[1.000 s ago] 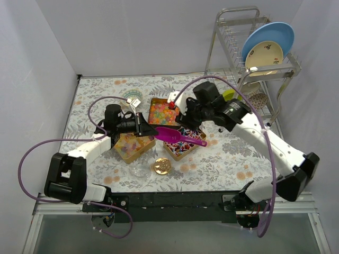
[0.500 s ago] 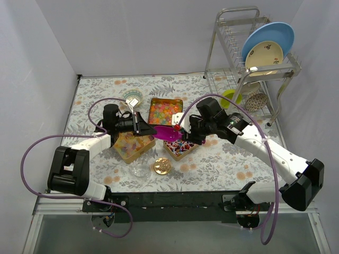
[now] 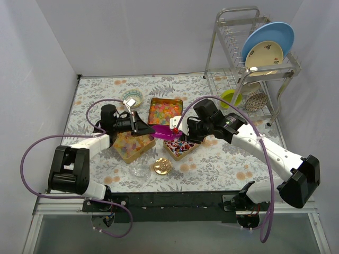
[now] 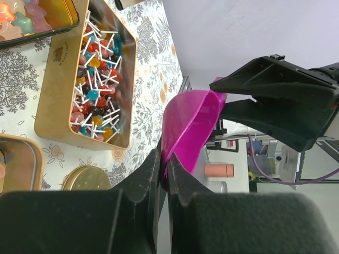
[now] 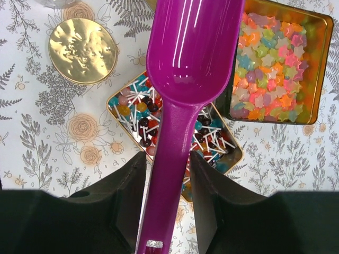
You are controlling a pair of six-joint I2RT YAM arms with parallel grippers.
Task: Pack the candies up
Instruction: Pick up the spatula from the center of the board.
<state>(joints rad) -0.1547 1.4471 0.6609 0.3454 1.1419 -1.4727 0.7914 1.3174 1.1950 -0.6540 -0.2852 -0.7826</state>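
Note:
My left gripper [image 3: 150, 129] [image 4: 164, 169] is shut on the rim of the magenta scoop's [image 3: 165, 132] [image 4: 193, 121] bowl and holds it above the tins. My right gripper [image 3: 180, 129] [image 5: 168, 169] is open, its fingers on either side of the scoop [image 5: 193, 53] handle with small gaps. Below lie three gold tins of candies: bright jellies [image 3: 165, 110] [image 5: 270, 69], red-blue pieces with white sticks [image 3: 180, 149] [image 4: 100, 69] [image 5: 137, 114], and pale gummies [image 3: 132, 147] partly under my left arm. The scoop looks empty.
A round gold lid [image 3: 162, 166] [image 5: 83, 50] [image 4: 87, 180] and a clear jar [image 3: 140, 168] sit near the front. A small bowl [image 3: 132, 97] is at the back. A dish rack [image 3: 254, 53] with plates and a green bowl [image 3: 229, 96] stand at the right.
My right gripper has come down around the scoop handle. The left gripper keeps hold of the scoop, shifted slightly left.

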